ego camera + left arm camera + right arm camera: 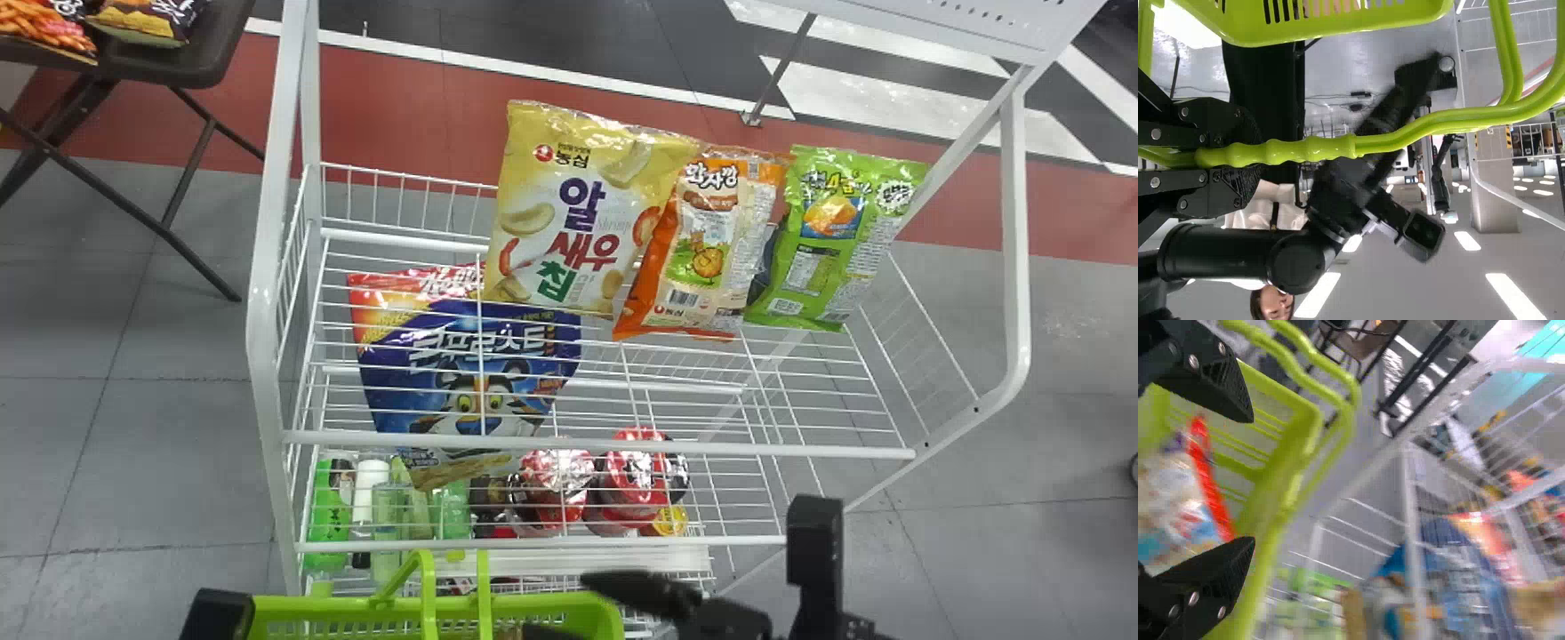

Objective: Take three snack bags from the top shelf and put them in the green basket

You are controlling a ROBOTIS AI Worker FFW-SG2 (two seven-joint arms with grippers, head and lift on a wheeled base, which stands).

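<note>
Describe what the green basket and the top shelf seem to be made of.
Green basket: probably molded plastic with a glossy finish, going by its bright highlights and slotted wall. Top shelf: likely metal wire, painted or coated white, judging by its grid of thin, straight rods.

Blk table (206,53), L; blue pkg (471,356), red cups (556,484) & grn bottles (329,516) on lwr shelves (400,545).
</note>
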